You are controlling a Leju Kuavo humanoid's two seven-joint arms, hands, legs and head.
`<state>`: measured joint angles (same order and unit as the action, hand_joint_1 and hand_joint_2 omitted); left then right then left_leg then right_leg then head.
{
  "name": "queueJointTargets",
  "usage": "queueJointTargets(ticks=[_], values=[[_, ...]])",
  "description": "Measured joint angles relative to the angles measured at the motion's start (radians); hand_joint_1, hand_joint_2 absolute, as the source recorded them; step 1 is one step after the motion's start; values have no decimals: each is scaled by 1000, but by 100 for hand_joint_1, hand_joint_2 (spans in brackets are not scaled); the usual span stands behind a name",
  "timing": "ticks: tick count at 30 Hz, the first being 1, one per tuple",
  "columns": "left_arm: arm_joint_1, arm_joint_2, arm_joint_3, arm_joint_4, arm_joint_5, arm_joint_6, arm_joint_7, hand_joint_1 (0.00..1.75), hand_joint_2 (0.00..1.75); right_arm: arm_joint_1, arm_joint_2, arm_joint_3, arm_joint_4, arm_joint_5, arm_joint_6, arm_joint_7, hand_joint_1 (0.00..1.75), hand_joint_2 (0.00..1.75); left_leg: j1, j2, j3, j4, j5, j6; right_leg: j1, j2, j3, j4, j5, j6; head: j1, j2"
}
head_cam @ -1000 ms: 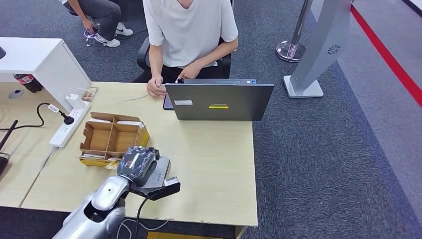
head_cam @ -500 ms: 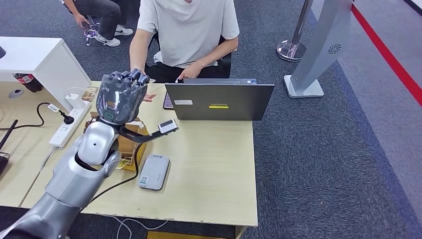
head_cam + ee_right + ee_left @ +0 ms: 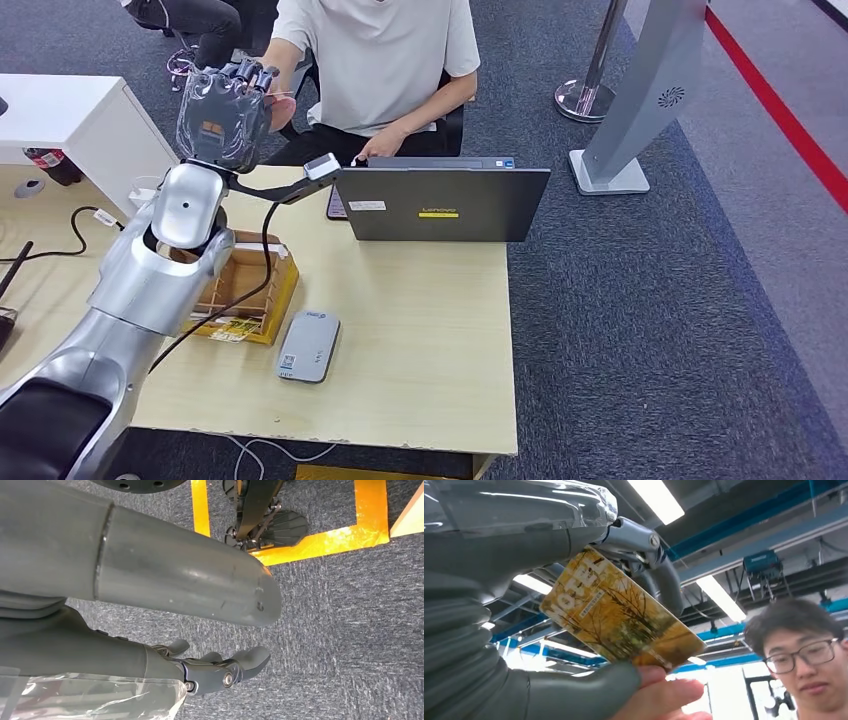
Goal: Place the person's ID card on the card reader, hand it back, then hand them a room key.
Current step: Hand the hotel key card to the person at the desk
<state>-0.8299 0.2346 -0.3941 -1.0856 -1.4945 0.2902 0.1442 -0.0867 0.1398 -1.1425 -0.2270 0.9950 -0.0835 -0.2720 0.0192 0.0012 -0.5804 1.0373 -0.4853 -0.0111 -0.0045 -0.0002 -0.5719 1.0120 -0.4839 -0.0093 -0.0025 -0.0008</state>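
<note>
The left hand (image 3: 222, 118), wrapped in clear crinkled plastic film, is raised above the far-left edge of the worktop (image 3: 430, 330) and extended toward the seated person (image 3: 375, 60). In the left wrist view, its thick grey thumb and darker fingers (image 3: 659, 575) grip a room key (image 3: 619, 615): a flat, glossy rectangular card with rounded corners, printed in yellow-brown foliage tones and lettered "HOTEL". The person's hand (image 3: 664, 697) touches the card's edge beside the thumb; in the head view that hand (image 3: 283, 100) meets the robot's fingertips. The right hand (image 3: 215, 672) hangs over grey, short-pile carpet beside yellow floor tape, with its fingers loosely extended, apart and holding nothing. On the worktop, a pale wood-grain laminate with square edges, the card reader (image 3: 308, 345) lies flat near the near edge: a slim grey slab with rounded corners and a small label. Just left of it sits a cardboard box (image 3: 245, 290) with partition walls, partly hidden by the silver forearm. A closed-backed grey laptop (image 3: 440, 203) stands at the far edge, in front of the person. A white power strip (image 3: 150, 205) lies at the far left. The worktop surface right of the reader and near side of the laptop is bare up to the right edge; beyond it lies dark carpet.
</note>
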Motion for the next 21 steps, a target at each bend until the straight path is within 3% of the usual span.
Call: queueJointTargets(ticks=[16,21], values=[[-1,-40,0,37,107,-71,-9,0,175,2,-2,0,0,-10,-2,4,0,0,0,0,0,0,0,0,0,0,0,0,0,0,0,0],[92,-39,0,-83,205,-88,-68,0,175,5,-2,-5,0,-32,-3,10,0,0,0,1,-1,0,0,0,0,1,0,0,0,0,0,0]])
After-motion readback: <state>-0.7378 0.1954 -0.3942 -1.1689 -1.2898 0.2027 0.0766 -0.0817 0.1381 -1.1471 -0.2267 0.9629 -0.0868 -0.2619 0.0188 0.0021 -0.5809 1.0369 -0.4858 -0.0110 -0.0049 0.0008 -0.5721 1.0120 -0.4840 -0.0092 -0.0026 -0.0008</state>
